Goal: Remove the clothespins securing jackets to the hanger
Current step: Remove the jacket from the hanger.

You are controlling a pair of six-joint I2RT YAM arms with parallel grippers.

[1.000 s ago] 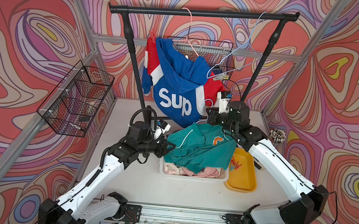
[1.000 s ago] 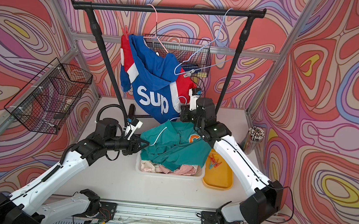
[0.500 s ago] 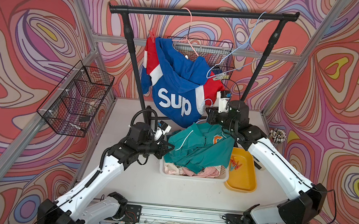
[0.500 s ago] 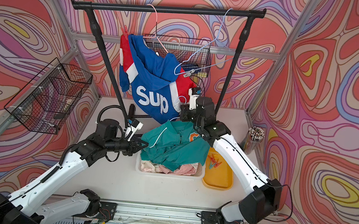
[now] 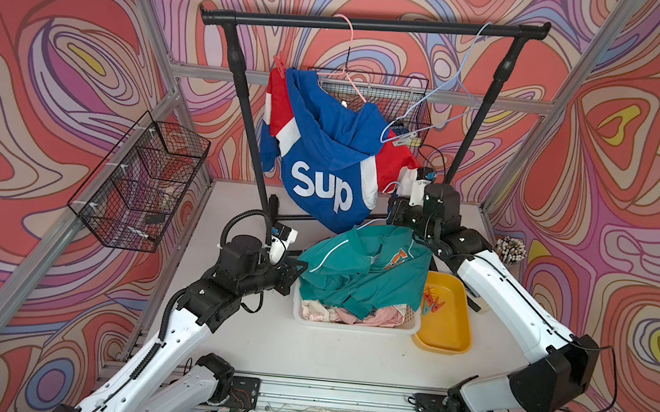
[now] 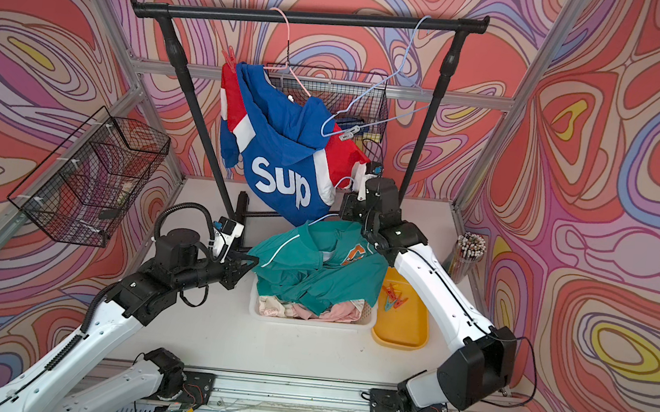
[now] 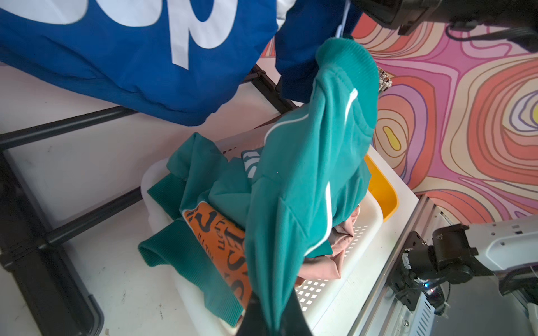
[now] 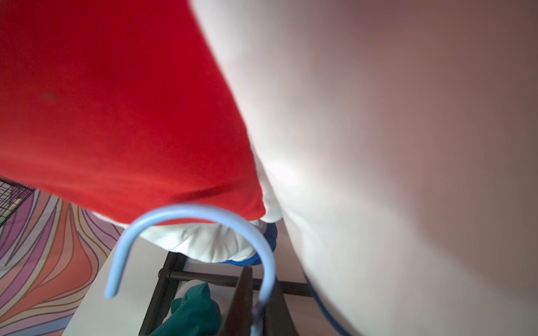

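Observation:
A teal jacket (image 5: 359, 268) lies draped over a pink jacket (image 5: 383, 317) in the white basket (image 5: 349, 325). My left gripper (image 7: 272, 317) is shut on a bunched fold of the teal jacket's left edge. My right gripper (image 8: 256, 311) is shut on a pale blue hanger (image 8: 180, 212) below the "Sup" jacket (image 5: 324, 164). That jacket hangs from a pink hanger (image 5: 346, 71), with a coral-red clothespin (image 5: 279, 64) on its shoulder. A grey clothespin (image 5: 404, 140) sits on a bare blue hanger (image 5: 459, 74). Several clothespins (image 5: 433, 303) lie in the yellow tray (image 5: 444, 336).
The black rack's rail (image 5: 372, 25) spans the back, its legs and foot bars crossing the table behind the basket. A wire basket (image 5: 142, 183) hangs on the left wall and another (image 5: 373, 94) behind the rack. A cup of pencils (image 5: 509, 251) stands far right.
My left gripper has closed on the teal jacket's edge. The right gripper stays shut on the pale blue hanger and has barely moved.

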